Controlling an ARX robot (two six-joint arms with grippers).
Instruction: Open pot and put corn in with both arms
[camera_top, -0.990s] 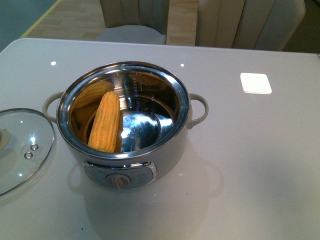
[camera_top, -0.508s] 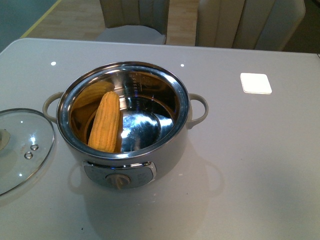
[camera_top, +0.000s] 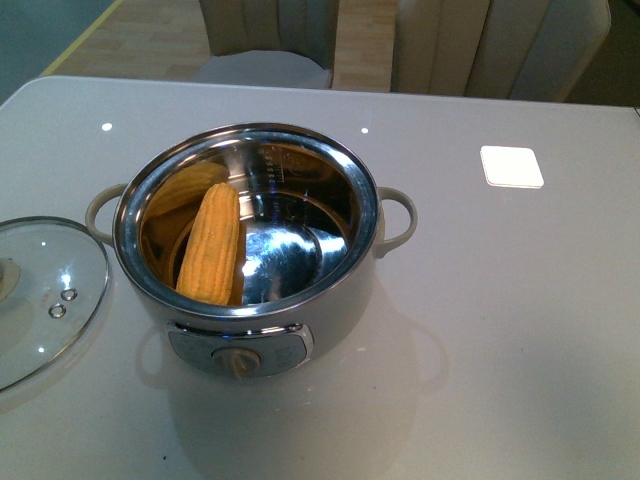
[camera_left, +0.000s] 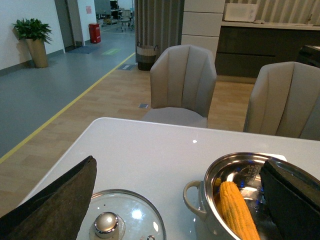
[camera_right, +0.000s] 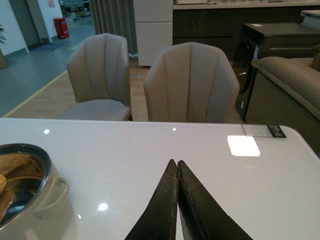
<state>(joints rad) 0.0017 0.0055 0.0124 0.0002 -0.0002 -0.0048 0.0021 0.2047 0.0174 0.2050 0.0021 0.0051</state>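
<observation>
The left gripper (camera_left: 175, 200) gapes wide and empty; the right gripper (camera_right: 177, 200) is pinched closed on nothing. On the white table (camera_top: 520, 300), before two beige chairs (camera_right: 187, 82), the pot (camera_top: 247, 235) holds the corn (camera_top: 210, 245); its glass lid (camera_top: 45, 295) lies beside it.

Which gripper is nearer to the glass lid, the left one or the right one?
Left. The left gripper, open, hangs well above the glass lid. The right gripper, shut, is beyond the pot, with no lid in its view.

pots: one pot (camera_top: 262, 300) | corn: one corn (camera_top: 210, 243) | lids: one glass lid (camera_top: 40, 295) | white squares on the table: one white square (camera_top: 511, 166) | chairs: two chairs (camera_right: 189, 85) | plants: one plant (camera_left: 33, 31)
</observation>
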